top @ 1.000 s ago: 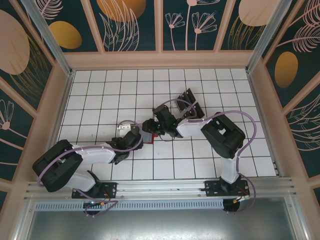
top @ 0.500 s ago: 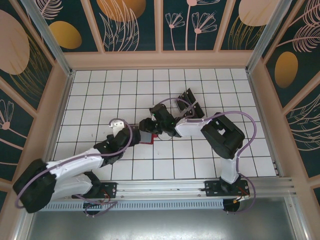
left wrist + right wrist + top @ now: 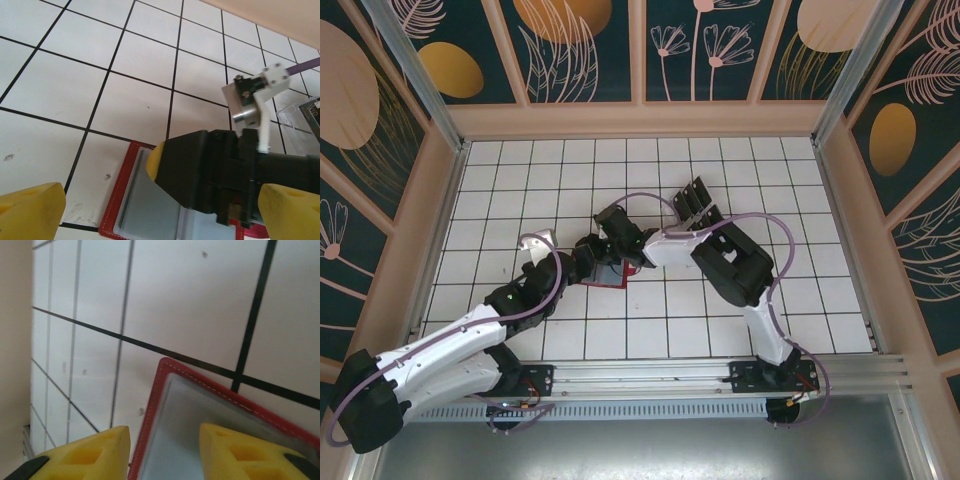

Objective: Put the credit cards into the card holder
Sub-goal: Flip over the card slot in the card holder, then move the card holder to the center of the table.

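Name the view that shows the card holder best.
Left wrist: the card holder lies open, red rim and grey lining clear. Right wrist gives one stitched corner; top external, a red sliver under the right gripper.

The table [image 3: 520,190] is a white tiled surface ruled with black grid lines. Near its middle the card holder [image 3: 142,202] lies flat and open, its grey lining facing up. A slotted tray [image 3: 705,215] stands on the tiles just beyond it, toward the right.
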Motion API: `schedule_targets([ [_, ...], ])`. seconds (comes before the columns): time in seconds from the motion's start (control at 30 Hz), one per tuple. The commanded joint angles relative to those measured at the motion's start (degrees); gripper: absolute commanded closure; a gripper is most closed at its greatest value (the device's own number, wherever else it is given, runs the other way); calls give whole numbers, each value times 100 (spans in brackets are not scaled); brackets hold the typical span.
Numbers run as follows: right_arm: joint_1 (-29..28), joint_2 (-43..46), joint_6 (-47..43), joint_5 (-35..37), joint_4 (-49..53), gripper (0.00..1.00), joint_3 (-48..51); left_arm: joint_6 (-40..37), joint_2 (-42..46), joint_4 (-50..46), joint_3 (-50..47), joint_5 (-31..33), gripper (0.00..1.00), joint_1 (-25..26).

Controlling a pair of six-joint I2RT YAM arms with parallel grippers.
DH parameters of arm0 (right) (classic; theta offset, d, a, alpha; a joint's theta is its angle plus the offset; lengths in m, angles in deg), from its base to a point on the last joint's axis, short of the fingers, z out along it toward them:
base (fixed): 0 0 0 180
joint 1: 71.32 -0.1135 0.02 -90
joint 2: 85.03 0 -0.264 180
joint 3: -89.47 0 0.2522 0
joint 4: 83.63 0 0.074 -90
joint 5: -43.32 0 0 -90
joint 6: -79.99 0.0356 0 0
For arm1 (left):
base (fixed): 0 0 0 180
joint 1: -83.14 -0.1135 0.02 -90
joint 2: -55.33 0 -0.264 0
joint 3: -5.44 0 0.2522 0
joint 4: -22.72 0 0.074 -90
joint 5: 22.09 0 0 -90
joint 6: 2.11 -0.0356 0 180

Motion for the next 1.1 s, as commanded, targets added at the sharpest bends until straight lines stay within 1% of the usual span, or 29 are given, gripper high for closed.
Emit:
schedule_targets([
  [0.0, -27, -154, -61, -85, 280, 59, -310, 86, 40, -158, 37, 123, 1, -42],
  [0.2, -41, 175, -200, -82, 236, 58, -218, 45, -103, -150, 35, 54, 2, -44],
  [0.4, -88, 918, -285, 163, 82, 57, 470, -15, -319, -80, 136, -31, 2, -73],
  [0.5, -111, 1128, -280, 209, -17, 57, 867, -91, -493, -44, 259, -105, 2, -129],
  [0.6, -117, 1158, -229, 201, -125, 57, 1188, -169, -665, -19, 392, -141, 2, -180],
  [0.73, -123, 1064, -252, 180, -157, 57, 1343, -258, -844, 26, 510, -214, 1, -267],
  [0.9, -117, 1005, -578, 479, 326, 57, 1371, -366, -1023, -8, 636, -291, 2, -306],
  [1.07, -82, 1220, -803, 784, 669, 57, 1664, -384, -1037, -53, 640, -334, 2, -305],
])
